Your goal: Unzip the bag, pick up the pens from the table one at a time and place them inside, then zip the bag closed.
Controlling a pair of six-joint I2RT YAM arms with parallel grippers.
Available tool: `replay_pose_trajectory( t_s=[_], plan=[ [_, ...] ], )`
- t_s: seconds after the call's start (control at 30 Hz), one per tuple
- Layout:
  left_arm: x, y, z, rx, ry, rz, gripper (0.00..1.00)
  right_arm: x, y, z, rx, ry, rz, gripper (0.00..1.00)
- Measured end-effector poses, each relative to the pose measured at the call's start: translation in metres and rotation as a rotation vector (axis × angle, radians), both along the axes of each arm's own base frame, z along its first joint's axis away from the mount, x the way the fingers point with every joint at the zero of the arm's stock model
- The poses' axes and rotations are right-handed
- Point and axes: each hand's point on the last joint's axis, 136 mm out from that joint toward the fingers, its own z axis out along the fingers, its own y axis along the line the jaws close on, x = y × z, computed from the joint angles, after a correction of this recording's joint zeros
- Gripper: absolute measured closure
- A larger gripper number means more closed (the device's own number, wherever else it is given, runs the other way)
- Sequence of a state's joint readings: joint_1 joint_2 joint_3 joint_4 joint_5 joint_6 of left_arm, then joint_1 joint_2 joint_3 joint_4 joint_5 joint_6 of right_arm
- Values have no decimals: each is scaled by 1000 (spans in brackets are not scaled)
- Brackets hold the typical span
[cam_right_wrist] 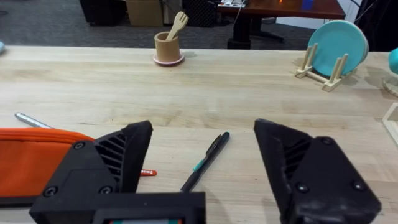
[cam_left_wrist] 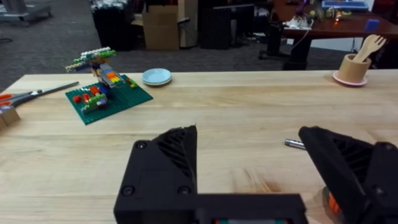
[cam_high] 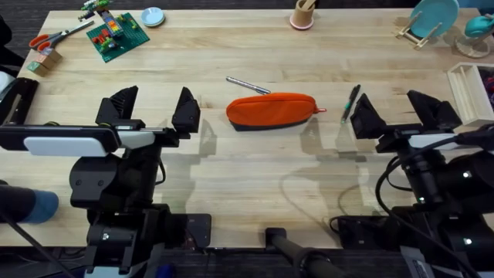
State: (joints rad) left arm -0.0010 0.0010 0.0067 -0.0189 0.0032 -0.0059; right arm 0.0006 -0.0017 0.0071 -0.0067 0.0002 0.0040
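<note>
Just then my two grippers hung low over the table (cam_high: 255, 174), one on each side of the bag (cam_high: 272, 110), and neither touched anything. My left gripper (cam_high: 154, 110) had its fingers spread wide with only bare wood between them; the bag lay off toward the middle, past my inner finger, near but apart from it. In my left wrist view the tip of the silver pen (cam_left_wrist: 294, 144) showed just beside that finger, and a sliver of orange sat behind it. My right gripper (cam_high: 395, 113) was likewise spread wide and held nothing. The dark pen (cam_high: 351, 103) lay slanted on the wood just beside my inner finger, between that finger and the bag's end; in my right wrist view it pointed into the gap between my fingers (cam_right_wrist: 102, 163). The silver pen (cam_high: 248, 85) rested on the table just behind the bag, on its far side. The bag lay flat, its zipper shut.
</note>
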Motion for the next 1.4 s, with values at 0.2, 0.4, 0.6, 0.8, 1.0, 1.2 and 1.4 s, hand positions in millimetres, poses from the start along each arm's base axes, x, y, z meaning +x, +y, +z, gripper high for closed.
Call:
replay_pose_trajectory(
  t_s=[0.2, 0.4, 0.6, 0.8, 1.0, 1.2, 1.4],
  plan=[
    [0, 0, 0, 2, 0, 0, 6, 0, 0, -1, 0, 3, 0, 5],
    [0, 0, 0, 3, 0, 0, 6, 0, 0, -1, 0, 5, 0, 5],
    [0, 0, 0, 3, 0, 0, 6, 0, 0, -1, 18, 4, 0, 6],
    [0, 0, 6, 3, -23, 0, 7, 0, 1, 0, 42, 1, 3, 6],
    [-2, 0, -5, 3, 51, 0, 8, -4, 4, -3, 58, 57, 14, 6],
    [-5, 0, 28, 4, 63, 1, 9, -9, 5, 6, 68, 166, 19, 5],
    [3, -3, 56, 17, 118, -20, 10, -2, 6, 48, 73, 213, 20, 5]
  ],
)
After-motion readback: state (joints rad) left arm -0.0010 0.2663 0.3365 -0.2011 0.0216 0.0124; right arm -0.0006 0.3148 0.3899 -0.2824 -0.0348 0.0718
